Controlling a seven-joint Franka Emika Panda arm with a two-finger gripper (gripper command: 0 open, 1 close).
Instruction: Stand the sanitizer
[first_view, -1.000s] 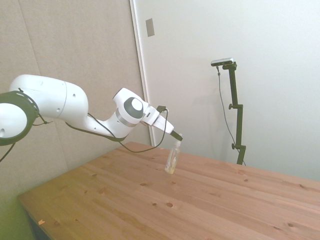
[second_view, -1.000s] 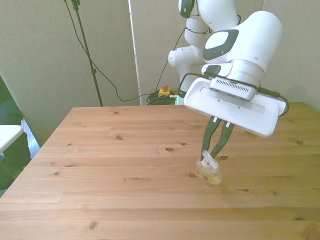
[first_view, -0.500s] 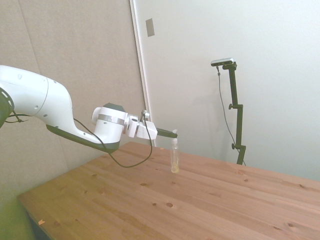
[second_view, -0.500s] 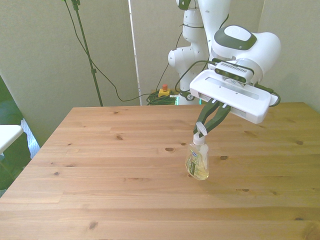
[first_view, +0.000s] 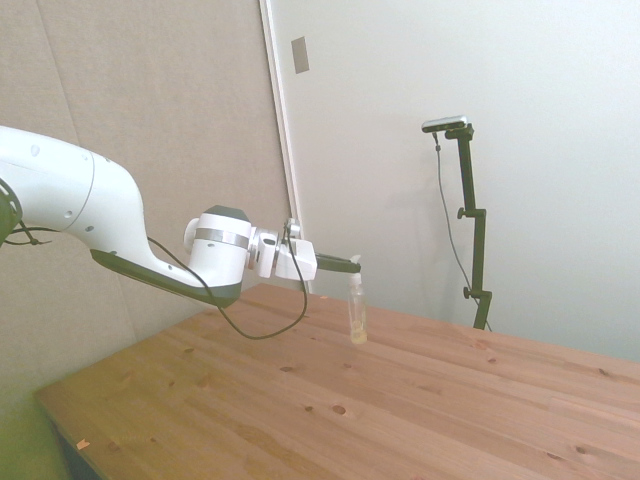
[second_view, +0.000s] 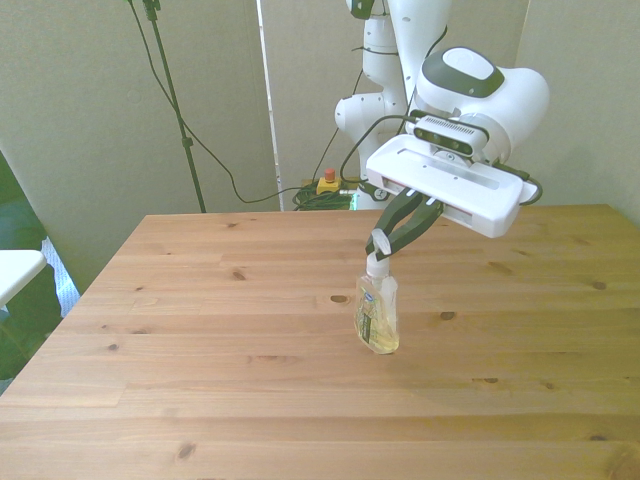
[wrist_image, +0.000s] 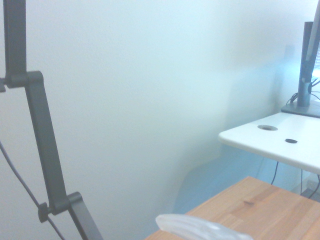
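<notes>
Now the sanitizer (second_view: 377, 313) hangs almost straight up just above the wooden tabletop (second_view: 200, 330), near the middle, a little toward the front view's right. Its bottom looks to be just off the wood, with a bit of yellow liquid low inside. A pale label with small print covers the bottle's front. The white pump top points up, and the bottle leans just slightly in the front view.

The jaws (second_view: 383, 240) are clenched on the sanitizer's white pump top, holding it from above and from the side. In the side view the gripper (first_view: 352, 268) reaches out nearly level, and the bottle (first_view: 356, 315) hangs down from its tip to just above the tabletop (first_view: 400, 410).

The white arm (first_view: 80, 200) bends low over the tabletop, with a black cable looping under its wrist.

The wrist view shows a blurry clear piece of the sanitizer (wrist_image: 200, 229), a corner of the wooden tabletop (wrist_image: 260, 205), a pale wall, and a white side table (wrist_image: 280, 142) well apart from the tabletop.
</notes>
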